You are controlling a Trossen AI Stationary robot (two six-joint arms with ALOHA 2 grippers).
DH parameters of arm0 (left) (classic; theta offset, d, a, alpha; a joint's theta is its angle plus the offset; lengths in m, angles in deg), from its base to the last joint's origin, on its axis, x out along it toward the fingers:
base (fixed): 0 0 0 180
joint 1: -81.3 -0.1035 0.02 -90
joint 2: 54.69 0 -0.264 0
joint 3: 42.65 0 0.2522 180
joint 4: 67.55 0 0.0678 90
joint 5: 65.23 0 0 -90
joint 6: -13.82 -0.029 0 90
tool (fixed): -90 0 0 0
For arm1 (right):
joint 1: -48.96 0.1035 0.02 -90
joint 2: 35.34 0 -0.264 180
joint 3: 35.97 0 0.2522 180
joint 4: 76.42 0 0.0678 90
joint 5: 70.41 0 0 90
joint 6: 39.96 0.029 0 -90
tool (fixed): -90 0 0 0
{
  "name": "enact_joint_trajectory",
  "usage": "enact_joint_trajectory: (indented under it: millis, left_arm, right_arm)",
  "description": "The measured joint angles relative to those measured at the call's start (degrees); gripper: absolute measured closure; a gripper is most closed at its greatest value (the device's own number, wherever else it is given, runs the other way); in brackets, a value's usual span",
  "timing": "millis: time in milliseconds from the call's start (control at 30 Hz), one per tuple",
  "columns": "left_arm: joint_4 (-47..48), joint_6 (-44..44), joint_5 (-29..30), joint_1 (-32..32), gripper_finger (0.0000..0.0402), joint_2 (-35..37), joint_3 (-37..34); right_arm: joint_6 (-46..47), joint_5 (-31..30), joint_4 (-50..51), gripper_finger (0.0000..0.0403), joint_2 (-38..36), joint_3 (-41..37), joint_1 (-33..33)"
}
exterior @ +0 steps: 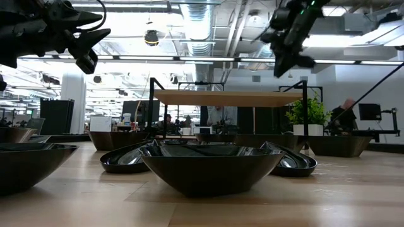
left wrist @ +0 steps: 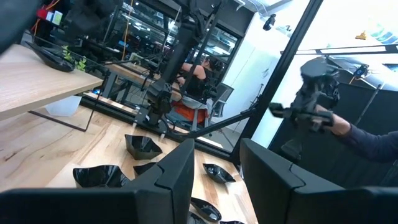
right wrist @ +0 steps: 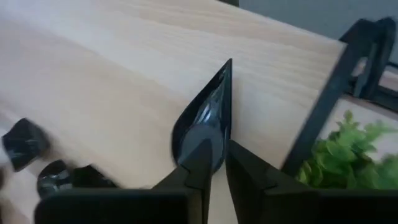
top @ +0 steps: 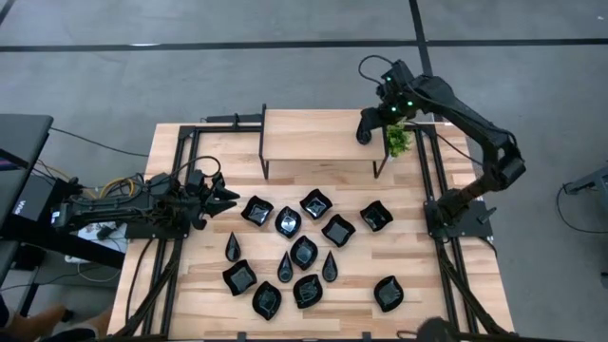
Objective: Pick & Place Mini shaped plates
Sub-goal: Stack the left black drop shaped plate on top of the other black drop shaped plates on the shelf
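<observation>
Several mini shaped plates (top: 304, 252), glossy black, lie spread over the wooden table's middle and near part. One teardrop plate (right wrist: 202, 118) is held above the raised wooden shelf (top: 318, 138) near its right end, pointed tip away from my right gripper (right wrist: 217, 155). That gripper holds the plate's round end, slanting down, its fingertips a narrow gap apart with the plate between them. In the low view it stands clear above the shelf top (exterior: 233, 98). My left gripper (top: 228, 199) waits open at the table's left, roughly level, pointing at the plates.
A small green plant (top: 397, 141) in a white pot stands just right of the shelf's end, beside the shelf's black metal leg (right wrist: 323, 112). Black frame rails run along the table's left and right sides. A person with hand controllers (left wrist: 323, 112) is at the table's near side.
</observation>
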Motion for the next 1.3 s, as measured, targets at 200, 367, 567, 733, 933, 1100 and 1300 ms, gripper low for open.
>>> enact_joint_trajectory:
  millis: [200,367,567,733,933,1100,1300]
  left_arm:
    - [0.0,0.0,0.0,0.0,0.0270,0.0,0.0]
    - [0.0,0.0,0.0,0.0,0.0270,0.0,0.0]
    - [-1.0,1.5,0.0,0.0,0.0270,0.0,0.0]
    - [-1.5,9.3,0.2,0.0,0.0270,-0.2,0.0]
    - [-1.2,11.9,-4.8,0.9,0.0270,-4.5,2.6]
    - [0.0,16.9,-13.2,3.5,0.0270,-13.6,9.4]
    - [7.5,33.6,-23.5,10.0,0.0270,-25.8,14.8]
  right_arm:
    - [-6.6,0.2,1.9,0.0385,-9.4,-0.8,5.2]
    - [-8.0,0.5,-0.8,0.0394,-19.2,-6.5,9.1]
    - [-0.8,0.7,-8.8,0.0395,-33.6,-21.6,15.1]
    - [9.2,0.7,-21.7,0.0395,-46.3,-35.9,22.0]
    - [16.5,-1.9,-41.2,0.0395,-58.1,-49.9,29.1]
    - [20.4,-6.8,-44.5,0.0395,-63.5,-55.1,32.7]
    - [19.4,-10.5,-44.9,0.0395,-65.1,-55.9,35.1]
